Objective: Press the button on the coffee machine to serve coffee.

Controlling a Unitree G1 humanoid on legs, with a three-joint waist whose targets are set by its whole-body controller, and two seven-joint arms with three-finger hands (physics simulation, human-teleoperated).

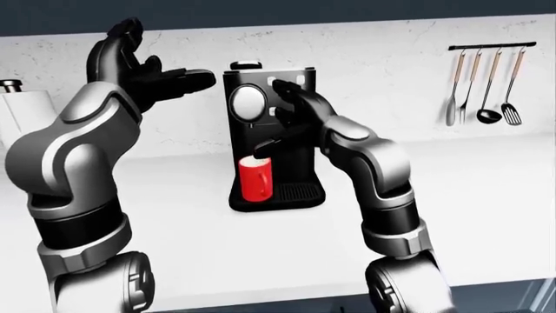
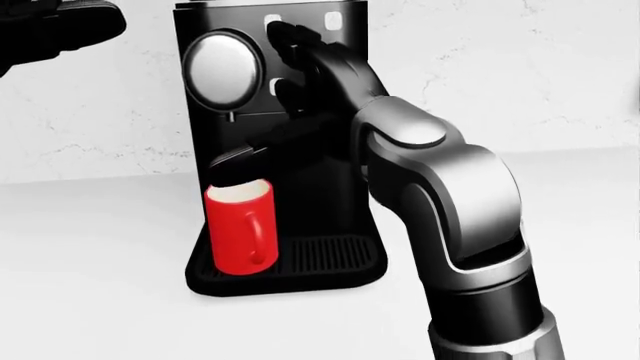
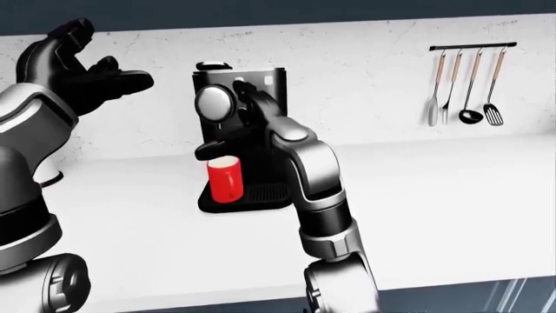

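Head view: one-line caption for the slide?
Right hand reaches the button panel of the black coffee machine while a red mug sits under the spout on the drip tray.

Right hand (image 2: 300, 67) hides btn contact on coffee machine (image 2: 330, 187).

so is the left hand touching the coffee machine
No, the left hand is raised open in the air to the left of the coffee machine, well apart from it.
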